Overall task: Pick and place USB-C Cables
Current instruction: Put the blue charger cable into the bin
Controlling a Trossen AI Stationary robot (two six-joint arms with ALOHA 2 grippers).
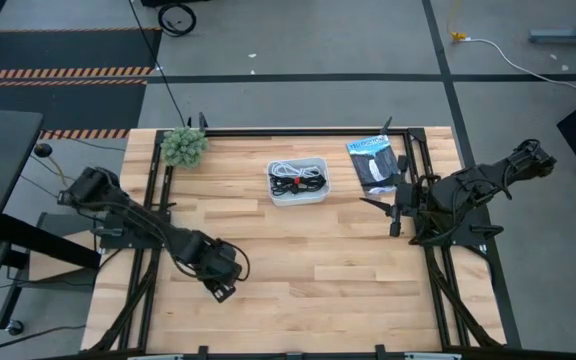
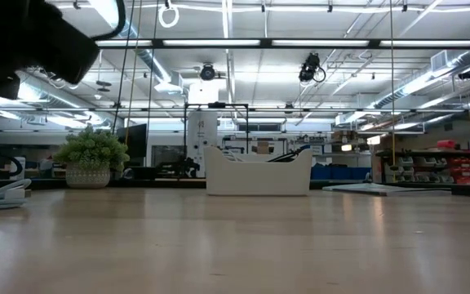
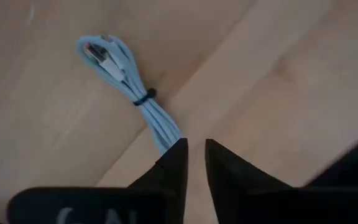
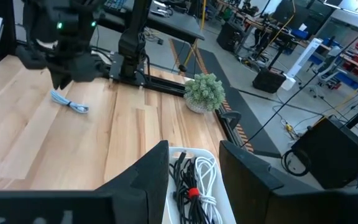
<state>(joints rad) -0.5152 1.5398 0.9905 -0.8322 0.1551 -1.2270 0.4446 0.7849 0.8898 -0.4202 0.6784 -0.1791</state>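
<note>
A pale cable bundle (image 3: pixel 126 84) with a black tie lies flat on the wood near the table's near-left part, also seen as the cable bundle (image 4: pixel 70 104). My left gripper (image 3: pixel 196 149) hovers just over its one end, fingers a narrow gap apart. That end runs out of sight behind one fingertip, outside the gap. The white tray (image 1: pixel 298 182) at the far middle holds a white cable and a black cable with a red tie (image 4: pixel 193 193). My right gripper (image 1: pixel 393 212) waits open at the table's right, beside the tray.
A flat black-and-blue packet (image 1: pixel 373 162) lies right of the tray, close to the right arm. A small potted plant (image 1: pixel 183 147) stands at the far left corner. Bare wood stretches between the tray and the near edge.
</note>
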